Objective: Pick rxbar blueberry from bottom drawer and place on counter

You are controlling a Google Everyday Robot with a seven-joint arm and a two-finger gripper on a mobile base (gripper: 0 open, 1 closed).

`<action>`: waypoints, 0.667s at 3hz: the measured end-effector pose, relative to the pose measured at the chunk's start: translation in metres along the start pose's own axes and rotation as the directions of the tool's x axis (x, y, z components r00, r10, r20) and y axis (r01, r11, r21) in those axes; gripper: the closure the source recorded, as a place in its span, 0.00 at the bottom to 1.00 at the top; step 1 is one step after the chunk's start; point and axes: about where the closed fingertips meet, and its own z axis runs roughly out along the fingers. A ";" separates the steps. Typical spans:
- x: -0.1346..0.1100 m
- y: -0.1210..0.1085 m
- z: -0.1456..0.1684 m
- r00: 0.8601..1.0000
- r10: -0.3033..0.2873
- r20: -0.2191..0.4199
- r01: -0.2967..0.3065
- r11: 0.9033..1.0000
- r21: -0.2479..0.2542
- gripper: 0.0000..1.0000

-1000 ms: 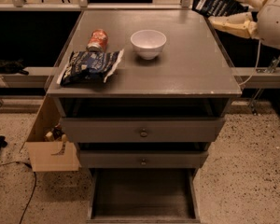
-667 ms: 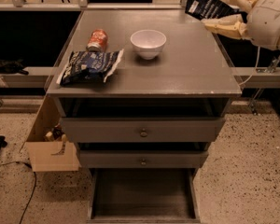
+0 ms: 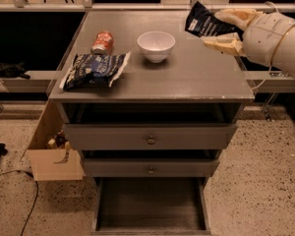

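Over the last second the gripper [image 3: 215, 29] has carried the rxbar blueberry [image 3: 202, 21] leftward and down, from beyond the back right corner to over the worktop [image 3: 187, 77] proper. Fingers [image 3: 233, 17] clamped on the bar's right end, one above, one below. Bar tilted, left end free, well above the back right part of the worktop, to the right of the white bowl [image 3: 156, 45]; it does not touch the surface. Bottom drawer [image 3: 150, 205] stands open, plain grey inside showing. Judgement: pick done, placing under way; set-down and release remain. Bar itself: small, flat, dark navy wrapper with pale lettering, much smaller than the crinkled snack bag [image 3: 93, 69] at front left.
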 end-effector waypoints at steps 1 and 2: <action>-0.002 -0.003 0.002 1.000 -0.015 -0.023 0.014 0.999 -0.029 1.00; 0.004 0.000 0.007 0.999 -0.013 -0.049 0.010 0.998 -0.064 1.00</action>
